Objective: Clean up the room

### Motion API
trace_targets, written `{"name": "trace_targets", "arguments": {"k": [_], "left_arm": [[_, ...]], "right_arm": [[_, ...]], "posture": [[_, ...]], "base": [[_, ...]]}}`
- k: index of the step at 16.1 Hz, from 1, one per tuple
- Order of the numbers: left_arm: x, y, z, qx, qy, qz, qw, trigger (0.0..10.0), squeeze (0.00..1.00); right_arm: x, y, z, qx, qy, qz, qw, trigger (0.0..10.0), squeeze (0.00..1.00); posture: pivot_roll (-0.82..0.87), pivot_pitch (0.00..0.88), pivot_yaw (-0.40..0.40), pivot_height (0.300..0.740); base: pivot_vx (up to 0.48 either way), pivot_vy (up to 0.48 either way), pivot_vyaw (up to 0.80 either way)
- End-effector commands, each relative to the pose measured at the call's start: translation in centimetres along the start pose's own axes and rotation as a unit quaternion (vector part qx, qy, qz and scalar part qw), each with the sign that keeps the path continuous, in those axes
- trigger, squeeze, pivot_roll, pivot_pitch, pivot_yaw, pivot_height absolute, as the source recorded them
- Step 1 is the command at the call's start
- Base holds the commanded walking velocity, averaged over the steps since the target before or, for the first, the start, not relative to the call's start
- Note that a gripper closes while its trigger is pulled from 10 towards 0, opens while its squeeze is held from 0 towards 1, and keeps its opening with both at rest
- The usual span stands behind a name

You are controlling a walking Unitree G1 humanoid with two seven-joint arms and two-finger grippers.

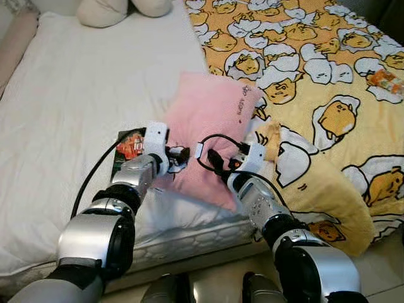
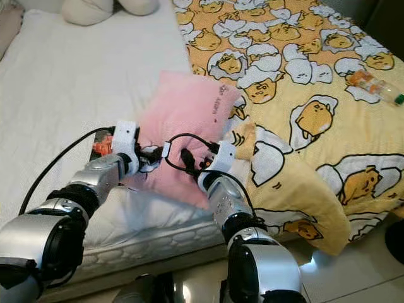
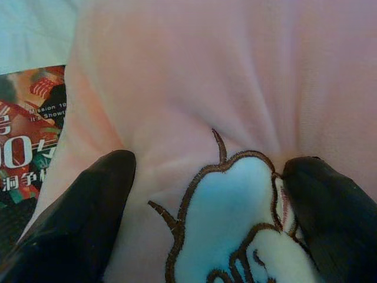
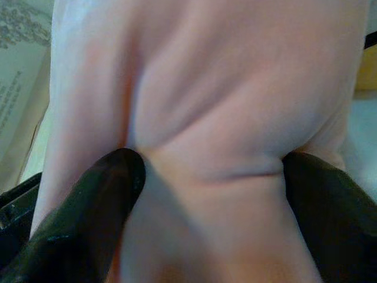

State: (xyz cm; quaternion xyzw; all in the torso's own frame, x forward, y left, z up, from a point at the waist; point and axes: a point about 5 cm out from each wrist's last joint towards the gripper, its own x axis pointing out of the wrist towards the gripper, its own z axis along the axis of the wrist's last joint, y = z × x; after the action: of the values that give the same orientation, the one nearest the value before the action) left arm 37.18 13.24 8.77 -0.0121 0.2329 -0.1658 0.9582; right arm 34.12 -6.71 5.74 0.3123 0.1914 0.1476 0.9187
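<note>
A soft pink rectangular plush pillow (image 1: 211,126) lay on the white-sheeted bed (image 1: 69,107), its long axis running from the near bed edge up toward the head of the bed, its far corner overlapping the yellow cartoon-print blanket (image 1: 328,82). The left end effector (image 1: 178,158) pinched the pillow's near left corner, fingers (image 3: 88,206) pressed into the fabric on either side of an embroidered white patch (image 3: 235,218). The right end effector (image 1: 218,163) clamped the pillow's right side just beside it, its fingers (image 4: 94,206) bunching the pink cloth between them. A red-covered magazine (image 1: 129,146) lay flat on the sheet, partly under the pillow's left side. Well to the right of the pillow, a clear plastic bottle with an orange label (image 2: 375,85) rested on the blanket. Two cream cushions (image 1: 120,9) sat far beyond the pillow at the head of the bed.
</note>
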Motion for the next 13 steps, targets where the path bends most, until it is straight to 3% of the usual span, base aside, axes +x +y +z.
{"name": "trace_targets", "arguments": {"k": [1,5,8,13], "left_arm": [[0.1,-0.8,-2.2,0.001,0.04,-0.011,0.999,0.0,0.0],[0.2,-1.6,-2.6,-0.034,0.029,-0.025,0.999,0.0,0.0],[0.2,-1.2,-2.4,-0.072,0.013,-0.017,0.997,0.0,0.0],[0.0,-0.9,-2.8,-0.063,0.016,-0.013,0.998,0.0,0.0]], "right_arm": [[0.1,0.6,-0.8,0.005,0.018,0.008,1.0,0.0,0.0],[-0.7,-1.2,-1.5,0.007,0.03,-0.013,0.999,0.0,0.0],[-2.1,-4.2,-1.7,0.005,0.03,-0.065,0.997,0.0,0.0],[-3.6,-6.4,-2.6,-0.011,0.039,-0.097,0.995,0.0,0.0]], "posture": [[-0.19,0.144,0.08,0.74],[-0.19,0.128,0.084,0.74],[-0.2,0.103,0.087,0.74],[-0.21,0.066,0.092,0.74]], "base": [[0.0,0.0,0.0],[0.0,0.0,0.0],[0.0,0.0,0.0],[0.0,0.0,0.0]]}}
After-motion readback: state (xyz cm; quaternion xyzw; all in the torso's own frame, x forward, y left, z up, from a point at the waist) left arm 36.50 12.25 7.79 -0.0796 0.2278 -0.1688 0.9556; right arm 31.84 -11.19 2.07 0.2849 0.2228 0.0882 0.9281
